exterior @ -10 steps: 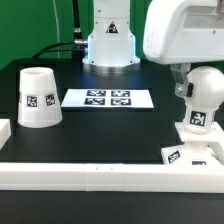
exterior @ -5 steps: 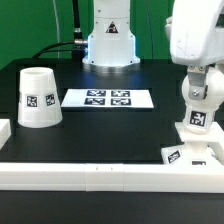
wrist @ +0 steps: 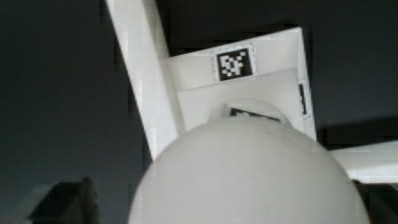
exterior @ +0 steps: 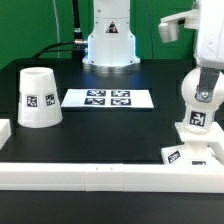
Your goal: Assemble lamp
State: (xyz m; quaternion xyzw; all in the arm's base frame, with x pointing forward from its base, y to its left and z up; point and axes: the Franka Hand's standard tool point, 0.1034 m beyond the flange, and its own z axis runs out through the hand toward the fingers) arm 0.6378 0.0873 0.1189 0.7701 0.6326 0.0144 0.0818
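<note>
The lamp's bulb (exterior: 201, 95) stands upright with its tagged neck in the flat square base (exterior: 188, 151) at the exterior view's right. My gripper (exterior: 206, 80) turns around the bulb's round head, staying at the same height. In the wrist view the bulb head (wrist: 240, 165) fills the space between my gripper's (wrist: 222, 208) dark fingers (wrist: 59, 200). A dark gap shows beside one finger, so the jaws look open around the head. The tagged base (wrist: 228, 85) lies beyond it. The tapered shade (exterior: 38, 97) stands mouth down at the exterior view's left, far from the gripper.
The marker board (exterior: 108, 98) lies flat in the middle. A long white rail (exterior: 100, 177) runs along the front edge, with a short piece (exterior: 4, 131) at the left. The robot's pedestal (exterior: 108, 42) stands behind the marker board.
The wrist and hand have turned in place above the bulb. The bulb's neck tag and the base look unmoved. The shade has not moved.
</note>
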